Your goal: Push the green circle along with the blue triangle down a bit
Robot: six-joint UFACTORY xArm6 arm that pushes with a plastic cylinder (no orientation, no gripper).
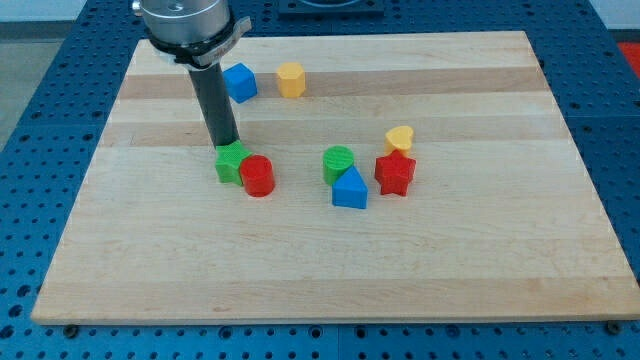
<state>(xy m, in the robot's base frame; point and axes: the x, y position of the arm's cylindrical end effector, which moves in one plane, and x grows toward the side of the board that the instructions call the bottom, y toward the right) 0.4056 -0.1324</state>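
The green circle point(338, 162) sits near the board's middle, touching the blue triangle point(350, 189) just below and to its right. My tip point(228, 146) is well to their left, at the top edge of a green star block point(231, 163). A red cylinder point(258, 176) touches that green block on its right.
A red star point(395, 173) sits just right of the blue triangle, with a yellow heart point(400, 139) above it. A blue block point(240, 82) and a yellow hexagon point(290, 79) lie near the view's top. The wooden board point(480, 260) lies on a blue surface.
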